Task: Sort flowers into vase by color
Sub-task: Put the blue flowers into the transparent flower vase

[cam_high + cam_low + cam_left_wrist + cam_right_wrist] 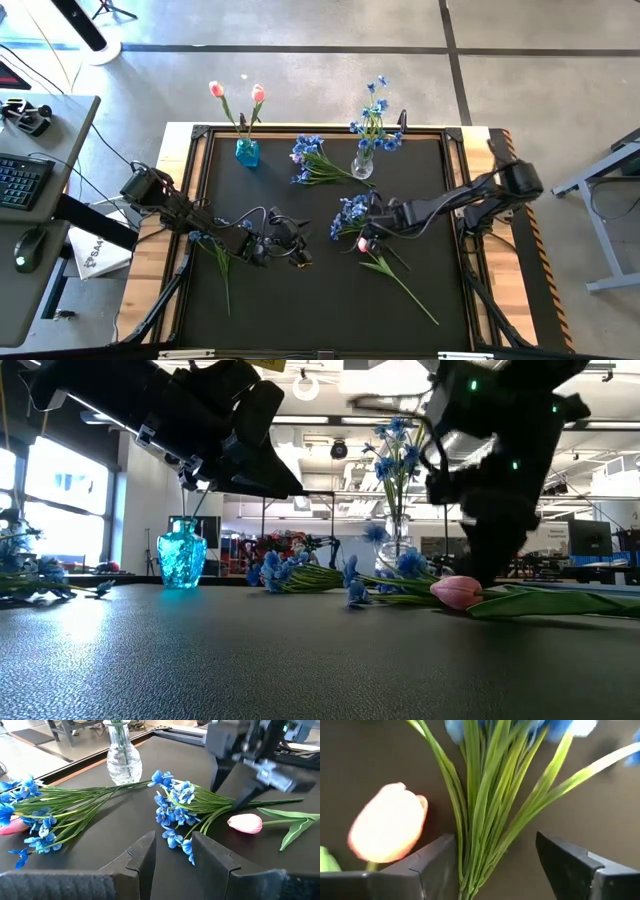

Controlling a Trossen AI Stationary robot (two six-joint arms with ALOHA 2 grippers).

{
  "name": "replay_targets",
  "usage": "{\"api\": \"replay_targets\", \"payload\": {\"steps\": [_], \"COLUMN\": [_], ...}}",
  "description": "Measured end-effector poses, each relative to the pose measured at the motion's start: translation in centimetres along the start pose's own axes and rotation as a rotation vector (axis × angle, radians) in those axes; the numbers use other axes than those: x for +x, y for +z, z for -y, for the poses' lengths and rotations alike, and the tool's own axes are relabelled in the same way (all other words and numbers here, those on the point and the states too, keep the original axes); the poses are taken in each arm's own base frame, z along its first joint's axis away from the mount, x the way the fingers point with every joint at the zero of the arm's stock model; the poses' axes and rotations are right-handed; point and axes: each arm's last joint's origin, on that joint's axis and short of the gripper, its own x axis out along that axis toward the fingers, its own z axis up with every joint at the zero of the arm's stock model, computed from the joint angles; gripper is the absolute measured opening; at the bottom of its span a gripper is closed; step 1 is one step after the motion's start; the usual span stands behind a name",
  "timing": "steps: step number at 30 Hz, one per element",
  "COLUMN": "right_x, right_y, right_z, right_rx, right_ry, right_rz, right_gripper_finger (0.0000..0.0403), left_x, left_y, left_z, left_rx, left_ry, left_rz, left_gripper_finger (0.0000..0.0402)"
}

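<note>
A bunch of blue blossoms (352, 212) lies mid-table, and a pink tulip (362, 244) lies beside its stems with its own stem running toward the near right. My right gripper (495, 850) is open and low over the table. Its fingers stand on either side of the bunch's green stems (485, 805), with the tulip blossom (387, 822) just outside one finger. My left gripper (300, 255) is open and hovers above the table, left of these flowers, pointing at them (172, 847). A second blue bunch (310, 160) lies near the far edge.
A blue vase (247, 150) holding two pink tulips and a clear vase (362, 165) holding blue flowers stand at the far edge. Another blue flower with a long green stem (222, 275) lies under the left arm. The table's near half is mostly bare black mat.
</note>
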Motion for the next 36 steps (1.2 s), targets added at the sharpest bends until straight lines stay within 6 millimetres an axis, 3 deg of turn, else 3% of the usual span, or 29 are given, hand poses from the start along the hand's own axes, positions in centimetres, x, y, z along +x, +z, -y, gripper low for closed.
{"api": "replay_targets", "payload": {"steps": [4, 8, 19, 21, 25, 32, 36], "right_x": [1.3, 1.6, 0.4, -0.8, -2.3, -4.8, -5.9], "right_y": [0.2, 0.5, -0.1, -0.7, -2.6, -4.9, -5.9], "right_z": [-0.8, -1.2, -1.0, -0.4, 0.8, 1.9, 3.0], "right_rx": [-0.009, -0.012, -0.108, -0.096, -0.043, -0.055, -0.039], "right_ry": [-0.011, -0.02, -0.013, -0.032, 0.099, 0.499, 0.605], "right_rz": [-0.028, -0.036, 0.104, 0.189, 0.356, 0.948, 1.223], "right_gripper_finger": [0.0272, 0.0234, 0.0022, 0.0011, 0.0027, 0.0014, 0.0011], "left_x": [0.0, 0.0, 0.0, -0.2, -0.5, -0.3, 0.4], "left_y": [0.0, 0.0, -0.2, -0.3, -0.3, 0.0, 1.0], "left_z": [0.0, 0.0, -0.1, 0.0, 0.2, 0.4, 0.6], "left_rx": [0.001, 0.001, 0.015, 0.001, 0.001, -0.009, 0.005], "left_ry": [0.0, 0.0, 0.004, 0.003, -0.007, -0.062, -0.173], "left_rz": [-0.001, -0.001, -0.011, -0.013, -0.01, -0.017, 0.001], "left_gripper_finger": [0.0113, 0.0113, 0.0113, 0.0113, 0.0113, 0.0113, 0.0113]}}
